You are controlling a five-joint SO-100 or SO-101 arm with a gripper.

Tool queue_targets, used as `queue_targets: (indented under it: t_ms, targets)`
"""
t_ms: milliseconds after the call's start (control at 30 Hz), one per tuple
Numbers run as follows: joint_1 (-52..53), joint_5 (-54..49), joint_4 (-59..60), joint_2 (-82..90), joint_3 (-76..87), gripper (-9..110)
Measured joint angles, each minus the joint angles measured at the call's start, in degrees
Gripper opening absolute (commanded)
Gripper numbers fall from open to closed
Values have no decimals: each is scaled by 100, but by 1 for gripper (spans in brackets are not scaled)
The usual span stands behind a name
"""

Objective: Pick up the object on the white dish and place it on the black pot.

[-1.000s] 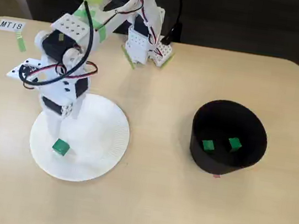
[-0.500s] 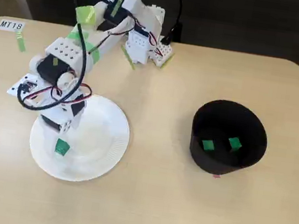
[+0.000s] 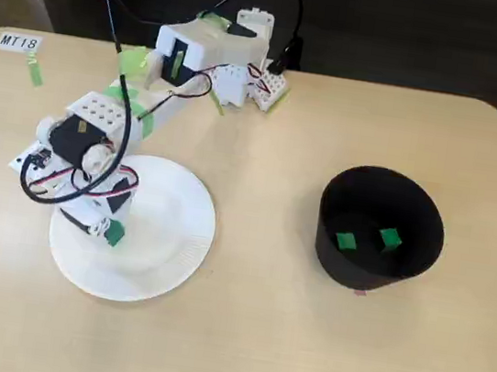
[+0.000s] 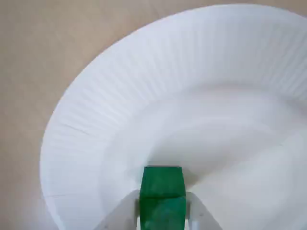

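The white dish (image 3: 168, 230) lies on the tan table at the left of the fixed view and fills the wrist view (image 4: 144, 96). My gripper (image 3: 109, 229) is over the dish's left part and is shut on a small green cube (image 3: 115, 235). In the wrist view the cube (image 4: 163, 191) sits between the two white fingers (image 4: 162, 203) at the bottom edge, just over the dish's flat centre. I cannot tell whether it touches the dish. The black pot (image 3: 356, 273) stands apart at the right and holds two look-alike green cubes (image 3: 345, 241) (image 3: 390, 239).
The arm's base and a white controller board (image 3: 263, 82) with cables sit at the table's back edge. A label reading MT18 (image 3: 19, 42) and a green tape strip (image 3: 35, 71) are at the back left. Bare tabletop lies between dish and pot.
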Motion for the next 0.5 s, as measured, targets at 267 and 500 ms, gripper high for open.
queue_targets:
  t_ms: [267, 500]
  targets:
    - [0, -9, 0, 53, -9, 0]
    - [-211, -352, 62, 1371, -70, 0]
